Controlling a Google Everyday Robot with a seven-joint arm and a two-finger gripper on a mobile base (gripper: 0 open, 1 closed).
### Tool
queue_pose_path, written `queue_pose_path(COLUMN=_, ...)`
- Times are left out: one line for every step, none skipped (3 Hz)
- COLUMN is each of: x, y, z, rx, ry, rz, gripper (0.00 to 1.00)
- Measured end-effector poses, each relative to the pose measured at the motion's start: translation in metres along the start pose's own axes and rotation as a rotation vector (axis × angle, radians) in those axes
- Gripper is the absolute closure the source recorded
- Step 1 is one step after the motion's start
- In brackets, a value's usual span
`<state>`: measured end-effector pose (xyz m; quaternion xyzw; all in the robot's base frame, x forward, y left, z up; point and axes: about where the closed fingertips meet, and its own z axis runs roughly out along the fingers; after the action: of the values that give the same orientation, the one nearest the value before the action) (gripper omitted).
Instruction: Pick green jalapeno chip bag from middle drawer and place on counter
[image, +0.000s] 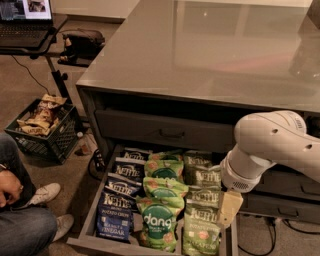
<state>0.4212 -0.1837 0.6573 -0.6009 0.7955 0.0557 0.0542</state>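
Gripper: the cream-coloured two-finger gripper (228, 208) hung below the white arm at the drawer's right edge, just beside the olive bags. Whether it was parted or closed could not be told.
Bag: the olive-green crinkly Kettle jalapeno chip bag (201, 235) lay at the front of the right column in the wide dark grey middle drawer (89, 220).
Handling: probably light, soft, slick, with contents easily crushed.
Hold: a gentle pinch on a raised crinkle or seam.
Destination: the glossy grey counter (200, 55).

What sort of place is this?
Likely an office snack area or test lab: glossy grey counter over an open dark drawer packed with chip bags, an open laptop nearby. The cream hand hangs at the drawer's right side.
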Motion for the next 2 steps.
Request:
queue_pose_path(x=0.0, y=0.0, z=0.0, rx=0.0, ry=0.0, rz=0.0, gripper=0.0)
queue_pose_path(x=-0.003, y=0.003, z=0.031, rx=-0.036, ry=-0.012, rz=-0.001, gripper=0.0)
